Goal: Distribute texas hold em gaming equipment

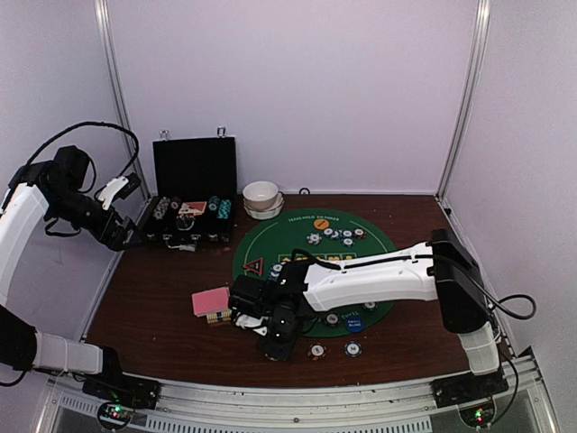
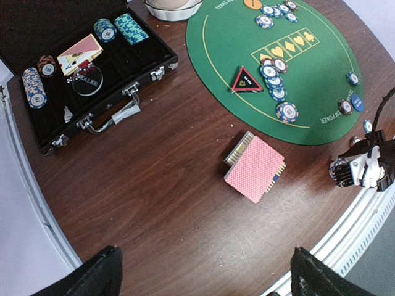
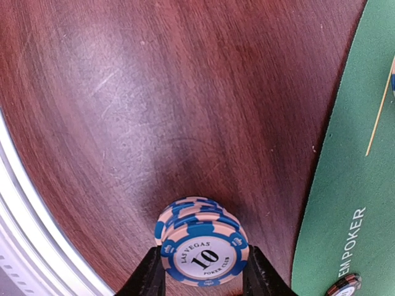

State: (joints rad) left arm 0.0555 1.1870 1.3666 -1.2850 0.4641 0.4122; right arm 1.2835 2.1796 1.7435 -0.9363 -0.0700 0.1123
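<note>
In the right wrist view a short stack of blue-and-pink "10" poker chips (image 3: 200, 237) stands on the wood beside the green mat (image 3: 345, 185). My right gripper (image 3: 203, 265) is shut on it, one finger against each side. From above, that gripper (image 1: 278, 341) is low near the front table edge. A pink-backed card deck (image 2: 254, 168) lies on the wood left of the mat, and a red triangle token (image 2: 246, 80) sits on the mat's left side. My left gripper (image 2: 207, 271) hangs wide open and empty, high above the table's left side.
A black chip case (image 1: 194, 171) stands open at the back left with chips and cards inside. White stacked bowls (image 1: 262, 198) sit behind the mat (image 1: 270, 236). Two loose chips (image 1: 316, 351) lie near the front edge. Chip rows, an orange disc (image 1: 320, 224) and a blue disc (image 1: 353, 326) rest on the mat.
</note>
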